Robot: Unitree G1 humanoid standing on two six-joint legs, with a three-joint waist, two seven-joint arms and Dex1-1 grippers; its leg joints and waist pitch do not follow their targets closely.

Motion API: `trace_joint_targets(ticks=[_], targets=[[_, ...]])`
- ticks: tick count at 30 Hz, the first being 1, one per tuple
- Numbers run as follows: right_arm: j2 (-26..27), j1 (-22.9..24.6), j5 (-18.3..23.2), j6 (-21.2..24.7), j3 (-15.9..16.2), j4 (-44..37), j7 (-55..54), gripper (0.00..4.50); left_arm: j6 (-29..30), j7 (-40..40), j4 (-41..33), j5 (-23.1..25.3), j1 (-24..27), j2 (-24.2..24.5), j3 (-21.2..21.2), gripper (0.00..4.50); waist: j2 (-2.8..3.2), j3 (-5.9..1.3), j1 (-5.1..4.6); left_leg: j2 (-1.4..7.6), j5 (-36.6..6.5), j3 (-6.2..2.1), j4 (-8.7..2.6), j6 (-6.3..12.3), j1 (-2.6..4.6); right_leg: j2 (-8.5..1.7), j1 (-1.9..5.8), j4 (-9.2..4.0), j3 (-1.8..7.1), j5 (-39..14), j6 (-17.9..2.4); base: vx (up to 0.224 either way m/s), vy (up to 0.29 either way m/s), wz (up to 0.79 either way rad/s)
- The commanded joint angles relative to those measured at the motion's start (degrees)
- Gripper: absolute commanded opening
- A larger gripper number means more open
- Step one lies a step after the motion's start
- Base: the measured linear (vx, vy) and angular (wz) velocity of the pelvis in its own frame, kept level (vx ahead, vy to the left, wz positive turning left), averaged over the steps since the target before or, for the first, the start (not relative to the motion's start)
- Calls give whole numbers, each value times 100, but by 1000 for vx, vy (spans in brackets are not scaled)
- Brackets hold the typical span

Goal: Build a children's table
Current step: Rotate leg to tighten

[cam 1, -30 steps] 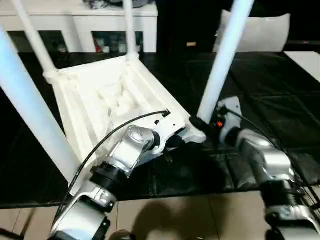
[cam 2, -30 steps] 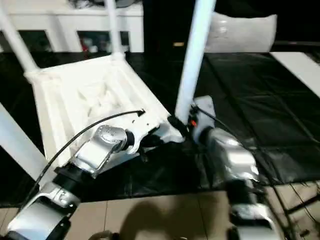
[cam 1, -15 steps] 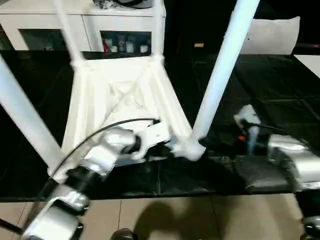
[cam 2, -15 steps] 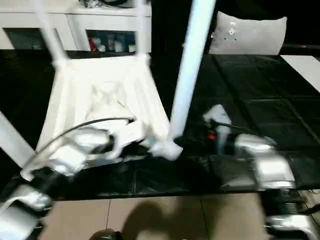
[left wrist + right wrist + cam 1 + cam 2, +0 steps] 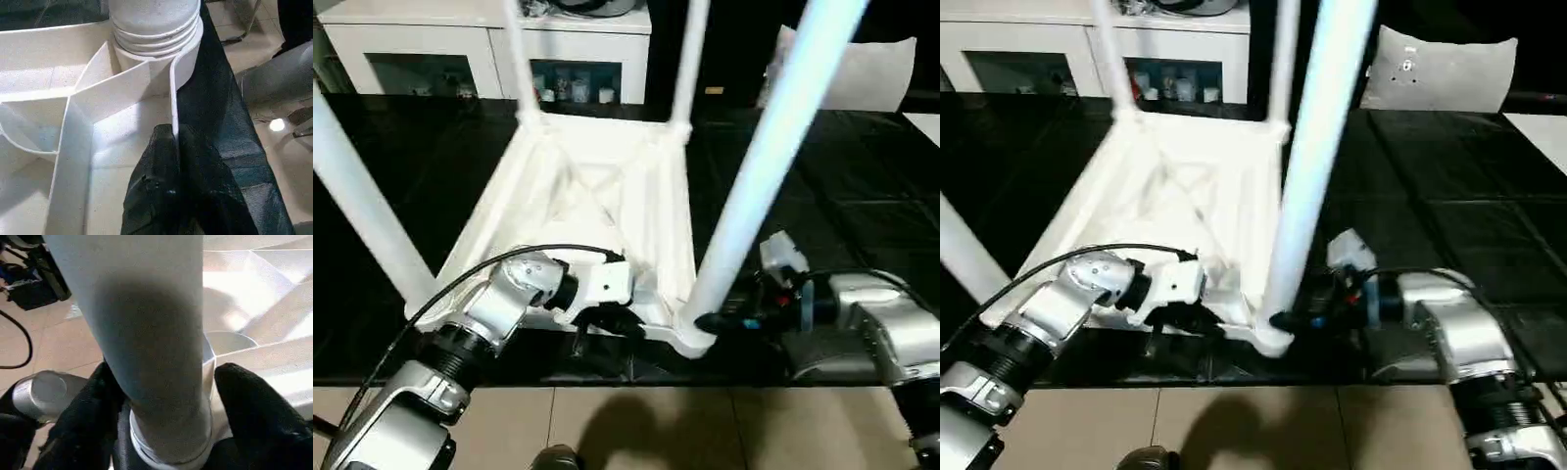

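Black sheeting covers the desk (image 5: 862, 186), with tan floor tiles (image 5: 636, 426) at its near edge and a white cabinet (image 5: 431, 49) beyond. At the table's near rim, the left end effector (image 5: 171, 147) has its two black fingers (image 5: 151, 171) pinched on the thin white side wall, one finger inside and one outside. The right end effector (image 5: 161, 396) grips the base of the near right leg (image 5: 773, 166), a finger on either side of the tube just above its ribbed collar and corner socket (image 5: 690, 338). The table (image 5: 597, 206) lies upside down on the desk, ribbed underside up, its long axis running away from the robot toward the cabinet. All four legs point upward: the far left leg (image 5: 519, 59) and far right leg (image 5: 690, 59) rise thin at the far corners, while the near left leg (image 5: 362, 206) and the gripped one look thick and lean outward, past the left edge and the top of the head views respectively. The plastic is plain matte white, with diagonal ribs crossing in the middle of the top and rounded sockets at the corners. No writing can be read on it. A white cushion (image 5: 1440, 69) sits on the far right of the desk.
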Motion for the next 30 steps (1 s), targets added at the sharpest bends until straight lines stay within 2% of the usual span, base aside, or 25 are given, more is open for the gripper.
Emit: trace_joint_targets(ticks=[1, 3, 7, 10, 12, 14, 16, 18, 20, 21, 22, 23, 24, 25, 26, 27, 28, 30], targets=[[2, -85, 10, -88, 46, 39, 74, 295, -200, -163, -67, -8, -141, -89, -176, 0, -54, -394, -40, 322, -1458, -60, -380, 204, 134, -364, 247, -435, 245, -1465, -1186, 0, 0, 0], [31, -99, 52, -30, 99, 63, 128, 277, -204, -162, -55, -9, -144, -99, -171, 0, -81, -396, -39, 319, -1438, -57, -377, 211, 129, -362, 252, -426, 242, -1414, -1200, 0, 0, 0], [73, -112, 111, 67, 160, 78, 195, 251, -178, -151, -42, -15, -131, -95, -143, 0, -70, -399, -21, 321, -1364, -56, -369, 251, 133, -363, 248, -418, 240, -1405, -1210, 0, 0, 0], [132, -86, 208, 179, 77, 40, 115, 217, -73, -142, -54, -78, -97, -110, -86, 0, -70, -403, -17, 318, -1351, -56, -367, 238, 127, -364, 252, -413, 242, -1379, -1207, 0, 0, 0], [218, -49, 293, 362, 32, -76, -27, 211, 104, -58, -87, -127, -76, -155, -14, 0, -77, -396, -23, 314, -1337, -57, -372, 239, 117, -359, 256, -412, 239, -1404, -1197, 0, 0, 0], [437, -59, 269, 633, -14, -192, -532, 210, 502, 267, -99, -175, -100, -322, 132, 0, -75, -379, -28, 310, -1454, -59, -381, 189, 127, -368, 241, -441, 242, -1677, -1134, 0, 0, 0], [662, -145, 155, 822, -71, -156, -1108, 208, 847, 561, -104, -171, -143, -468, 228, 0, -75, -359, -71, 303, -1586, -72, -402, 81, 134, -367, 227, -455, 244, -1945, -1074, 0, 0, 0], [894, -274, -25, 960, -146, -18, -1732, 207, 1150, 877, -100, -133, -192, -618, 303, 0, -70, -346, -160, 279, -1866, -107, -421, -98, 148, -384, 212, -511, 220, -2511, -907, 0, 0, 0], [1215, -466, -222, 1173, -267, 200, -2502, 207, 1425, 1335, -30, -62, -266, -853, 393, 0, -78, -330, -249, 259, -1933, -135, -445, -160, 92, -380, 244, -538, 197, -2735, -757, 0, 0, 0], [1464, -617, -245, 1343, -445, 387, -3043, 206, 1585, 1686, 70, 4, -325, -1027, 451, 0, -71, -335, -289, 254, -1981, -135, -442, -190, 97, -376, 239, -541, 192, -2789, -727, 0, 0, 0], [1464, -617, -245, 1343, -445, 387, -3043, 206, 1585, 1686, 70, 4, -325, -1027, 451, 0, -57, -346, -374, 246, -2039, -146, -437, -233, 107, -370, 217, -547, 191, -2779, -727, 0, 0, 0], [1905, -865, -320, 1517, -765, 700, -4050, 206, 1901, 2365, 256, 204, -442, -1347, 510, 0, -73, -352, -440, 240, -2032, -159, -435, -247, 87, -373, 244, -547, 182, -2734, -708, 0, 0, 0], [1905, -865, -320, 1517, -765, 700, -4050, 206, 1901, 2365, 256, 204, -442, -1347, 510, 0, -73, -343, -485, 235, -2001, -158, -443, -244, 63, -359, 238, -538, 182, -2685, -725, 0, 0, 0], [2136, -976, -443, 1476, -841, 851, -4578, 206, 2110, 2712, 318, 258, -515, -1582, 569, 0, -49, -356, -530, 223, -2039, -164, -428, -275, 71, -368, 235, -562, 169, -2704, -708, 0, 0, 0], [2251, -1023, -495, 1403, -862, 924, -4799, 206, 2233, 2898, 341, 261, -560, -1727, 625, 0, -53, -365, -576, 209, -2011, -154, -409, -232, 78, -362, 233, -569, 171, -2598, -736, 0, 0, 0], [2251, -1023, -495, 1403, -862, 924, -4799, 206, 2233, 2898, 341, 261, -560, -1727, 625, 0, -59, -367, -578, 210, -1975, -143, -403, -198, 80, -359, 233, -574, 178, -2513, -757, 0, 0, 0], [2282, -1031, -560, 1294, -818, 950, -4842, 275, 2275, 2980, 353, 269, -583, -1791, 646, 0, -57, -374, -581, 205, -1876, -124, -391, -100, 75, -348, 236, -571, 192, -2292, -813, 0, 0, 0], [2275, -969, -783, 1055, -628, 912, -4785, 274, 2284, 3045, 348, 326, -589, -1873, 608, 0, -65, -394, -568, 205, -1633, -79, -358, 74, 90, -328, 233, -550, 213, -1840, -951, 0, 0, 0]])
